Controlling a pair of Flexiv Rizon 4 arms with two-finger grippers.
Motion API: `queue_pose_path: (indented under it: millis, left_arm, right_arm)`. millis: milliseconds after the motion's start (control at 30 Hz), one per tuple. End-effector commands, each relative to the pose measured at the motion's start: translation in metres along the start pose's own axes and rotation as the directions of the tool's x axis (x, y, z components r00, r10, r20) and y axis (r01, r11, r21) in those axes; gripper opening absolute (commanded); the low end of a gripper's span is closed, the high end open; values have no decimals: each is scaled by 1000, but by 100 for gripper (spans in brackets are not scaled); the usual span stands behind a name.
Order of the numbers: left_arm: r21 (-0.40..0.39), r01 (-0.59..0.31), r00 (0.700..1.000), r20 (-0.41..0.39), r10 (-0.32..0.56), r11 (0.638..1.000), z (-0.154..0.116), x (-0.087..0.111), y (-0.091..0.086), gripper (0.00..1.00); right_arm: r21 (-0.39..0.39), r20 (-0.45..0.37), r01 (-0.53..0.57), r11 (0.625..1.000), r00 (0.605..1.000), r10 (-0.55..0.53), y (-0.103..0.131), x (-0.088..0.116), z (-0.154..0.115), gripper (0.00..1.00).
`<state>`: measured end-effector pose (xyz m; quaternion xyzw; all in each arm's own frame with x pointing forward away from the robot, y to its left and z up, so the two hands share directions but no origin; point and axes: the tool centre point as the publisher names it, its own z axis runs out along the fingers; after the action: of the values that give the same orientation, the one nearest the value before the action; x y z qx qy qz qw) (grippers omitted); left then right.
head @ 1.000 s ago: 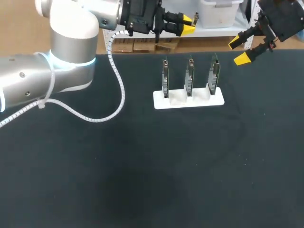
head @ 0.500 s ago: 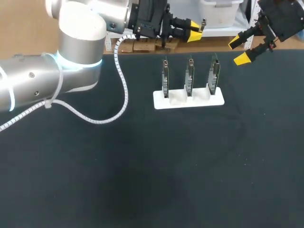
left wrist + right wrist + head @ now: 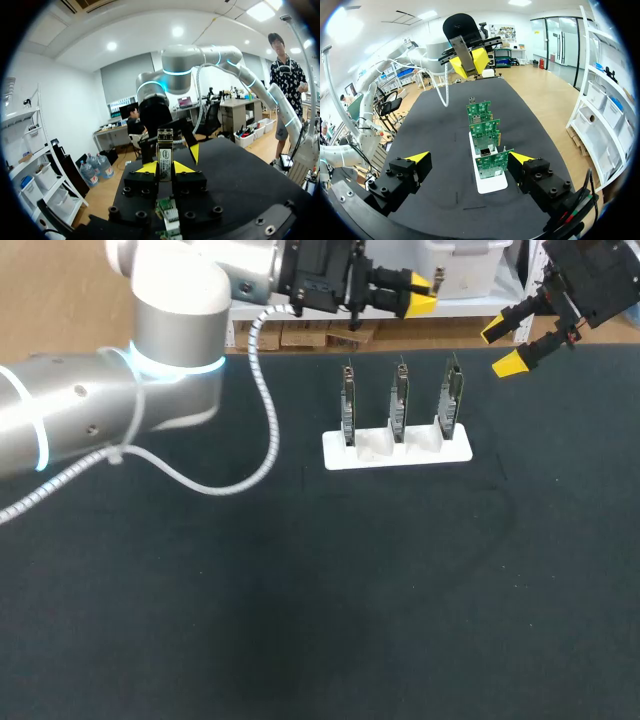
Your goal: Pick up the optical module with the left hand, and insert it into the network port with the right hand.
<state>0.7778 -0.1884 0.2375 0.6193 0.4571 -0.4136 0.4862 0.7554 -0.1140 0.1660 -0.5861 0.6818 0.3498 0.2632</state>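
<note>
As head view shows, left fingers (image 3: 421,304) pinch optical module (image 3: 438,281) beyond worktop (image 3: 300,590) far edge; right fingers (image 3: 510,362) spread, near right end of white holder (image 3: 345,452) carrying three circuit boards (image 3: 399,400).
Left wrist view: optical module (image 3: 164,159) upright, clamped between both tips.
Right wrist view: right fingers (image 3: 418,158) wide apart, white holder (image 3: 490,185) ahead between them.

Matt black table (image 3: 300,620), cloth-like, barely a shine on it. The white stand (image 3: 397,453) looks like smooth plastic. Its green boards (image 3: 485,127) have a dull lacquered face. The optical module (image 3: 165,155) is bare metal, and the left arm (image 3: 90,420) gleams satin silver.
</note>
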Motion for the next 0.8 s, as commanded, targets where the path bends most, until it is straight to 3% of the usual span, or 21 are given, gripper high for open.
queue_pose_path:
  millis: [33, 267, 467, 800]
  left_arm:
    - [-14, 7, 995, 95, -5, 1000, 25, 11, -3, 0]
    - [-8, 25, 988, 151, -23, 1000, 44, 1, -12, 0]
    - [-17, 40, 989, 146, -37, 999, 48, -5, -19, 0]
    - [0, 102, 983, 155, -101, 995, 57, 0, -27, 0]
  right_arm:
    - [4, 0, 0, 1000, 1000, 0, 1, 0, 0, 100]
    - [4, 0, 0, 1000, 1000, 0, 1, 0, 0, 100]
    - [4, 0, 0, 1000, 1000, 0, 1, 0, 0, 100]
    - [4, 0, 0, 1000, 1000, 0, 1, 0, 0, 100]
